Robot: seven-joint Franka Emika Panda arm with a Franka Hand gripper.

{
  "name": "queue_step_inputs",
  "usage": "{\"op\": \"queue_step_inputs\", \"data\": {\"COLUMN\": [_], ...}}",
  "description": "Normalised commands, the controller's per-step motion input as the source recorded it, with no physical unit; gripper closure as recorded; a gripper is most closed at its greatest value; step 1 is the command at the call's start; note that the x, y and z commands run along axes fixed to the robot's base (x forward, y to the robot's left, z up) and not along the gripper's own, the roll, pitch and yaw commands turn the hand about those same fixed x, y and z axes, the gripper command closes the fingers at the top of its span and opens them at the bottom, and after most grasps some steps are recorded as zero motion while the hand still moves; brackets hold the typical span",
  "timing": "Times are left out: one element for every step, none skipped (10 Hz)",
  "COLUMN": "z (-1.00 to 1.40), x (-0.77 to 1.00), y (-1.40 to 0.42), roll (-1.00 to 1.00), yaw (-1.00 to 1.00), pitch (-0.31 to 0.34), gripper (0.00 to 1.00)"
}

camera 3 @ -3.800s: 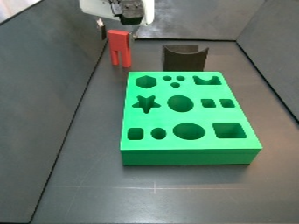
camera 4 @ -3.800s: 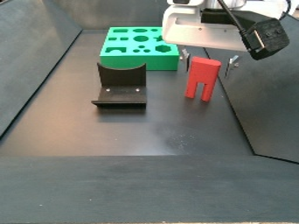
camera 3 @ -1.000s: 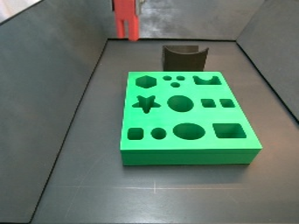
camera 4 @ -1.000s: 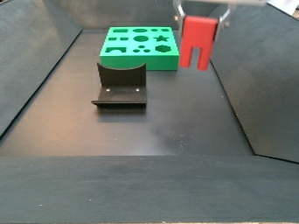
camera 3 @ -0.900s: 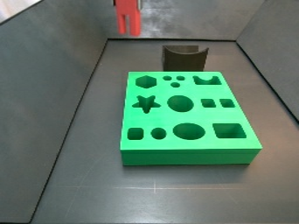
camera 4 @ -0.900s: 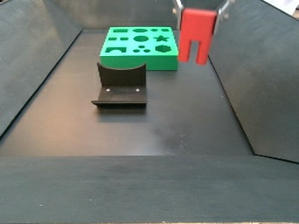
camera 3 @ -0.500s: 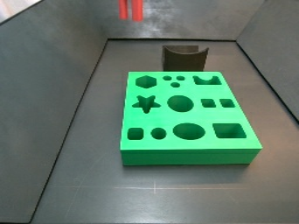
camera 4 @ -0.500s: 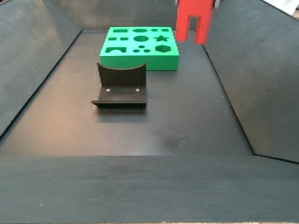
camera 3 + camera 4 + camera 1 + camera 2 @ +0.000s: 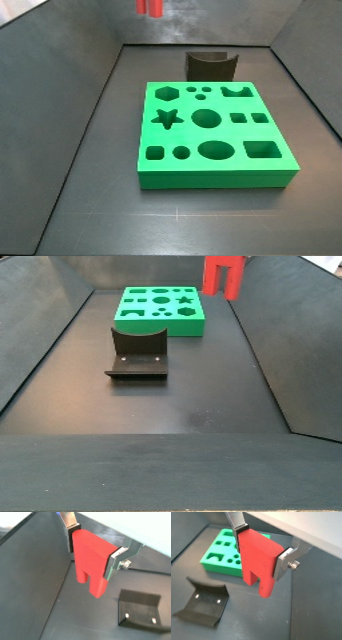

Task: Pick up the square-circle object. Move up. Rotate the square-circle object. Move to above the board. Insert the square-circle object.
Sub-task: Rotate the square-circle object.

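Observation:
The square-circle object (image 9: 258,559) is a red block with two short legs pointing down, and my gripper (image 9: 261,552) is shut on its solid top. Both wrist views show the silver fingers (image 9: 115,560) pressed against its two sides. It hangs high in the air, at the upper edge of both side views (image 9: 151,7) (image 9: 223,274), where the gripper itself is out of frame. The board (image 9: 207,135) is a bright green block with many shaped holes, lying flat on the floor well below and to one side of the red piece (image 9: 90,557). It also shows as the board (image 9: 160,308) (image 9: 224,554).
The dark fixture (image 9: 211,66) with its curved notch stands on the floor beside the board's far end, seen also as the fixture (image 9: 138,351) (image 9: 208,604) (image 9: 140,609). Sloping dark walls enclose the floor on all sides.
The gripper has risen with the red piece, from just above the floor to the top edge of the side views. Board and fixture have not moved.

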Motion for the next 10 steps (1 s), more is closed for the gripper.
{"op": "queue_step_inputs", "data": {"z": [-0.01,-0.01,-0.01,-0.01,-0.01,-0.01,-0.01,0.00,0.00,0.00], "x": [0.01,0.01,0.01,0.00,0.00,0.00,0.00,0.00,0.00,0.02], "y": [0.01,0.01,0.01,0.01,0.01,0.01,0.01,0.01,0.01,-0.01], "roll": [0.00,0.00,0.00,0.00,0.00,0.01,0.00,0.00,0.00,0.00], "yaw": [-1.00,-1.00,-1.00,-1.00,-1.00,-0.95,-0.60,-0.45,-0.23,-1.00], "pitch": [-0.015,-0.016,-0.018,-0.019,-0.022,-0.023,-0.018,-0.015,-0.013,-0.002], "gripper": [1.00,1.00,1.00,1.00,1.00,1.00,1.00,1.00,1.00,1.00]}}
